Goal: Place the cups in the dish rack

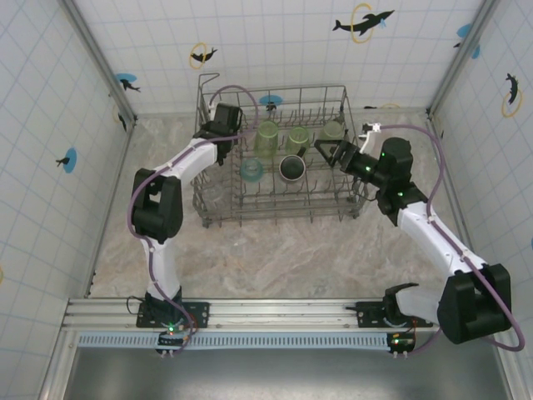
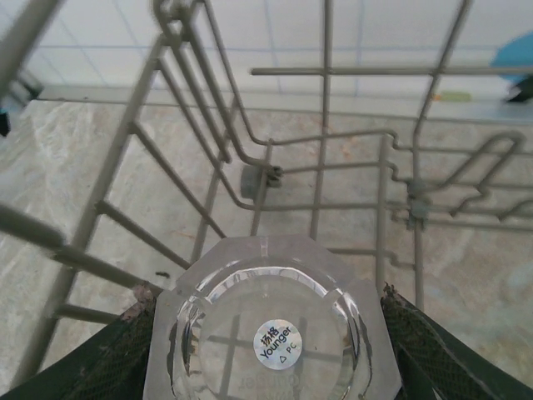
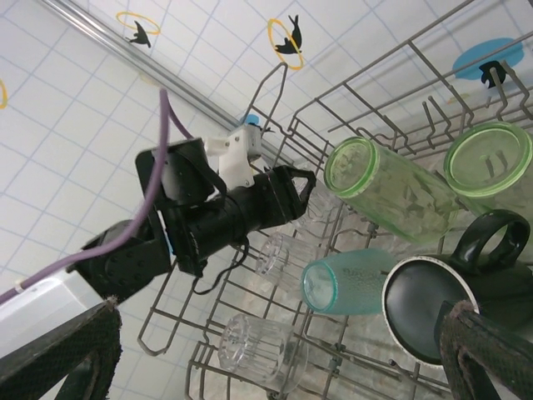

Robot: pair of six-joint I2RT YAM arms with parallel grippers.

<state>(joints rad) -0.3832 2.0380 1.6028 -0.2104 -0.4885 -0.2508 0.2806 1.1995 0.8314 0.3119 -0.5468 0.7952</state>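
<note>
- Holding a clear cup (image 2: 275, 300) by its sides, the left pincer (image 2: 268, 358) is partly spread inside the far-left corner of the rack (image 1: 250, 215).
- The cup's base faces the wrist and its mouth points away toward the wire floor, so its long axis seems to run down into the rack.
- The right pincer (image 1: 326, 150) hangs spread wide and empty over the rack's right side, near the black mug (image 1: 292, 169).
- The likely next move belongs to the left arm: lower the cup and let go.

Table (image 1: 283, 258): beige, marble pattern, white tiled walls on three sides.
On it: one grey wire rack (image 1: 218, 208), standing upright in the far middle part, near the back wall.
Near edge: metal rail (image 1: 275, 312).
</note>
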